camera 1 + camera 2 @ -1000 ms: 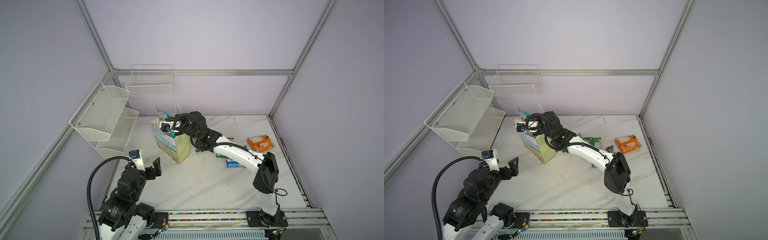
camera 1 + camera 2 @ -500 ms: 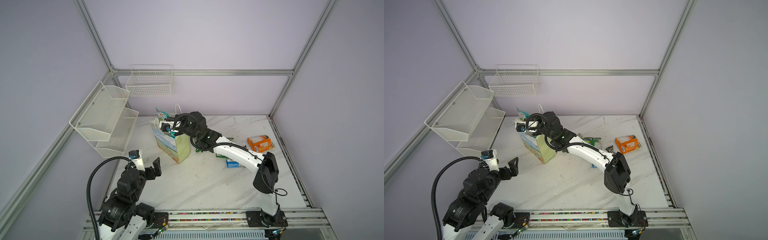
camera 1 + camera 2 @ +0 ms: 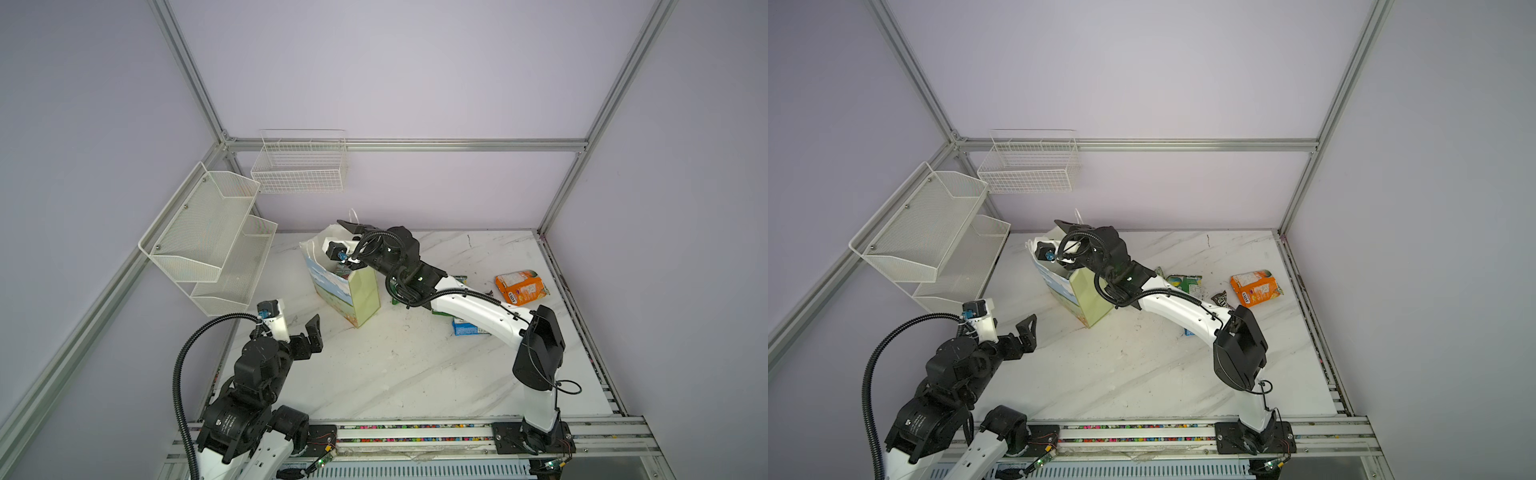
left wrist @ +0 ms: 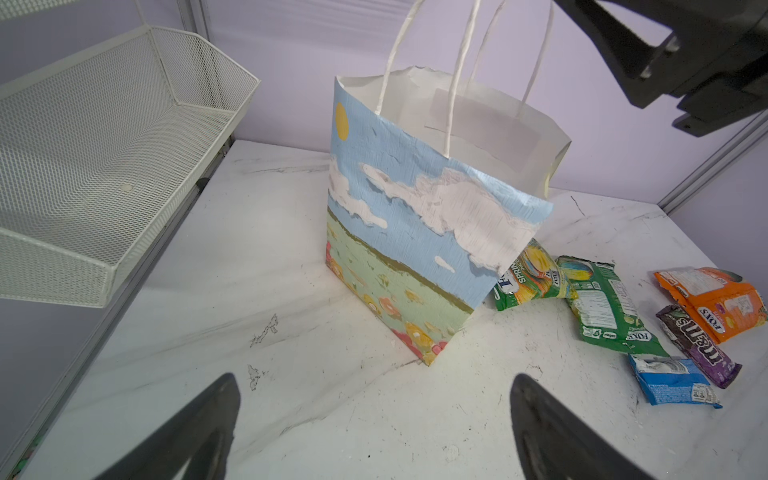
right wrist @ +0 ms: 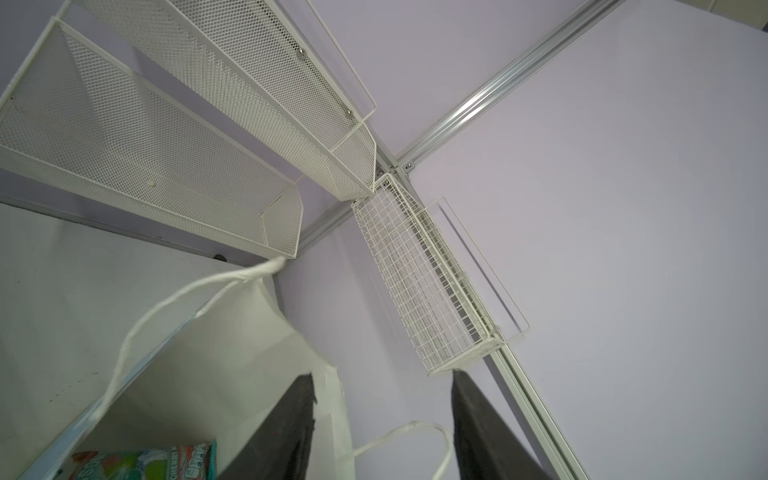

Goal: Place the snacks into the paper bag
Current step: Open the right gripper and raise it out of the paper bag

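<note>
The paper bag stands upright at the back left of the table, mouth open. My right gripper hovers over its rear rim, open, one finger inside the bag and one outside, gripping nothing. A teal packet lies inside the bag. On the table right of the bag lie two green packets, a purple bar, a blue packet and an orange packet. My left gripper is open and empty, in front of the bag.
A two-tier white mesh rack hangs on the left wall close to the bag. A white wire basket is mounted on the back wall. The bag's string handles stick up beside my right gripper. Metal frame posts edge the table.
My right gripper has opened over the bag, and the teal packet it held above the rim is now down inside. The left arm has not moved.
</note>
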